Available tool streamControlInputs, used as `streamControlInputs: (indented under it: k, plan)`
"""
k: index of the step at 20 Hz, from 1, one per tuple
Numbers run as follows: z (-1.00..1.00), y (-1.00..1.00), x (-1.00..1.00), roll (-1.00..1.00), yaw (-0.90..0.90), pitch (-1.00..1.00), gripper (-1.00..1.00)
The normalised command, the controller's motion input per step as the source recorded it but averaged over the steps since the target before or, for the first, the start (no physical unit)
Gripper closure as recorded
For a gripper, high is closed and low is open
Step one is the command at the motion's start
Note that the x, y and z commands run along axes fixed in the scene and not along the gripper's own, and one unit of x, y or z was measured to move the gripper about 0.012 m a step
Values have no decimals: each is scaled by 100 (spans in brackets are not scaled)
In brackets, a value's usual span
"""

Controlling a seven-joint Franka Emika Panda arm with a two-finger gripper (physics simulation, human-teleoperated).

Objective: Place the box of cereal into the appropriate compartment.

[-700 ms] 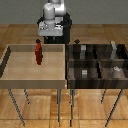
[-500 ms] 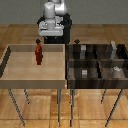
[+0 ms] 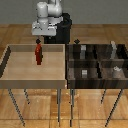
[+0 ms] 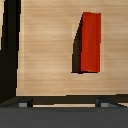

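Cereal first: I see the box of cereal (image 3: 37,53) standing upright in the light wooden tray (image 3: 10,75) on thin legs, nearer the tray's far wall than its near one, and just below and in front of my gripper (image 3: 38,39). The gripper hangs over the tray's far edge, above the box and apart from it; nothing is pinched. In the exterior view its fingers are too small for me to read the gap between them. In the wrist view I get two dark finger tips (image 4: 23,103) at the frame's edge, set well apart from each other, so I take the gripper as spread wide. The same view shows the box of cereal (image 4: 90,42) as a plain red slab with a dark shadow along one side, resting on pale wood, with the tray's dark wall (image 4: 9,50) beside it.

Off to the gripper's side, towards the exterior view's right, sits the dark compartment bin (image 3: 70,75), touching or just beside the tray. It is split into four compartments. I can make out small grey blocks (image 3: 84,73) in them, one in the near compartment closest to the tray, others (image 3: 116,70) farther from the gripper. The box is well apart from all of them, in the tray rather than any compartment.
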Motion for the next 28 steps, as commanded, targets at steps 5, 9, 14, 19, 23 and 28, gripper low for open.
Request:
streamControlInputs:
  k: [5,9,14,19,23,28]
  plan:
    - [0,-60,0,0,0,0,-100]
    - [0,0,25,0,0,0,-100]
    - [0,0,100,0,0,0,-100]
    - [0,20,0,0,0,0,-100]
    - [0,0,50,0,0,0,-100]
    - [-40,0,0,0,0,0,-100]
